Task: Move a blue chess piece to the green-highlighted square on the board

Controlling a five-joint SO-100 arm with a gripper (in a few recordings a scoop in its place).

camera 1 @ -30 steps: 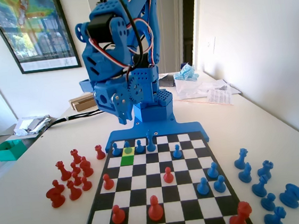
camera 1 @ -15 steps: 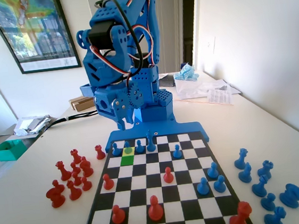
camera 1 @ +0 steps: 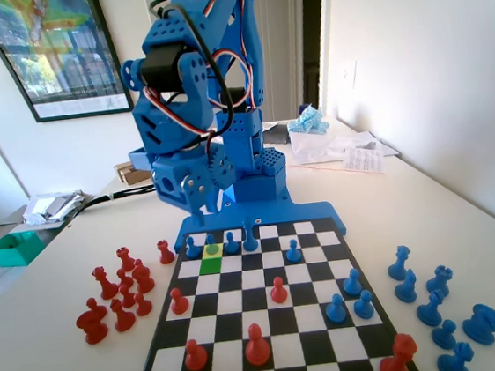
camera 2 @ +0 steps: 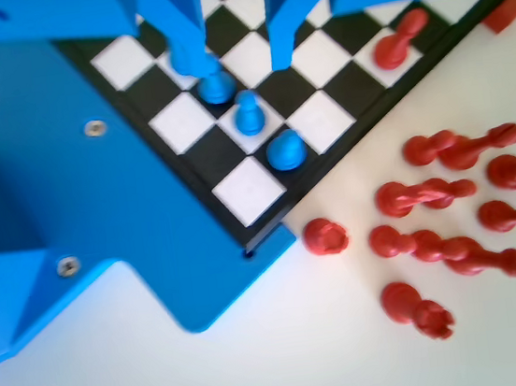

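A small blue pawn [camera 1: 210, 243] stands on the pale yellow square at the board's [camera 1: 273, 342] far end, just behind the green-highlighted square [camera 1: 210, 266], which is bare. In the wrist view this pawn [camera 2: 248, 112] sits on a white square between two other blue pawns [camera 2: 285, 149] [camera 2: 217, 87]. My gripper [camera 1: 201, 212] hangs above the far left edge of the board, off the pieces. Seen from the wrist, the gripper [camera 2: 238, 62] is open with nothing between its jaws, and the pawn lies just below the gap.
More blue pawns [camera 1: 293, 251] [camera 1: 335, 308] and red pawns [camera 1: 278, 290] [camera 1: 256, 346] stand on the board. A taller blue piece [camera 1: 249, 235] is in the second row from the far edge. Red pieces [camera 1: 121, 292] cluster off the left side, blue ones [camera 1: 428, 299] off the right.
The arm has swung a little to the left in the fixed view, and the gripper has come slightly lower over the board's far left corner. No piece has moved.
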